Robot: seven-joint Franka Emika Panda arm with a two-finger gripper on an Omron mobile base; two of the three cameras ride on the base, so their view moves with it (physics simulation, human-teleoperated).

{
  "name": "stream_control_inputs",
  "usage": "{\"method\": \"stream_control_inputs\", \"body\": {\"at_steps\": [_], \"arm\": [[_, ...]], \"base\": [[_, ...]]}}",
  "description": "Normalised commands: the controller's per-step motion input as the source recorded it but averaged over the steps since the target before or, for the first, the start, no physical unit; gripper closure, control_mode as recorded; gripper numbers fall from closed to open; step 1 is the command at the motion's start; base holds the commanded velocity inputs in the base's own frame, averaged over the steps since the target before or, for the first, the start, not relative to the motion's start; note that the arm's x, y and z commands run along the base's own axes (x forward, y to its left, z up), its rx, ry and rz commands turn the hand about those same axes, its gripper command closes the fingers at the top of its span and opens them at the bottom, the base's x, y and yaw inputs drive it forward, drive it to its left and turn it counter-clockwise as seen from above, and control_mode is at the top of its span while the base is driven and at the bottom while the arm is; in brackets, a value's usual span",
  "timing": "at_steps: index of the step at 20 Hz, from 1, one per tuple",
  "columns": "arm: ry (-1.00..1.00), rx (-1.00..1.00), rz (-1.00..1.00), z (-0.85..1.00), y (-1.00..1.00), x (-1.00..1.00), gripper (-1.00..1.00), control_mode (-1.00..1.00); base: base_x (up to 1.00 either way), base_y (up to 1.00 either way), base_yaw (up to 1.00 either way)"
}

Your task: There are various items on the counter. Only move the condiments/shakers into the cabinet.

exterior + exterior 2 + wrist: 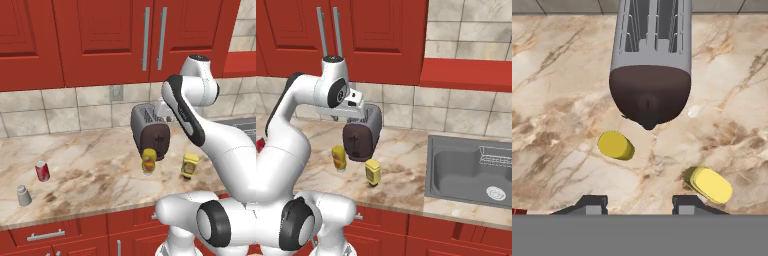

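Hand view: gripper [639, 202] open, empty, above upright orange bottle [615, 145] and mustard bottle [710, 184].

Bright yellow-orange bottle [148, 161] upright on the marble table [90, 150] just before the toaster, mustard bottle [190, 166] with dark label upright near its right, small grey tapered shaker [23, 195] upright by the front edge, red soda can [42, 171] just behind it, doorless red shelf [466, 75] on the wall above the sink.

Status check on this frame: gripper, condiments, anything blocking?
Gripper open, empty, above the counter. Both yellow bottles and grey shaker on counter. Toaster close behind the bottles.
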Motion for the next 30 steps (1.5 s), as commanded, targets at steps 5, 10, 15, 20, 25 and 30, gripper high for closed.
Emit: {"method": "stream_control_inputs", "body": {"at_steps": [5, 10, 15, 20, 25, 30], "arm": [[0.0, 0.0, 0.0, 0.0, 0.0, -0.11, -1.0, -1.0], [-0.07, 0.0, 0.0, -0.01, -0.11, -0.37, -1.0, -1.0], [-0.11, 0.07, 0.0, -0.11, -0.7, -0.39, -1.0, -1.0], [-0.1, 0.07, 0.09, -0.29, -0.98, -0.16, -1.0, -1.0], [-0.09, 0.1, 0.19, -0.36, -0.84, -0.02, -1.0, -1.0], [-0.13, 0.09, 0.29, -0.33, -0.51, -0.02, -1.0, -1.0]], "base": [[0.0, 0.0, 0.0], [0.0, 0.0, 0.0], [0.0, 0.0, 0.0], [0.0, 0.0, 0.0], [0.0, 0.0, 0.0], [0.0, 0.0, 0.0]]}}
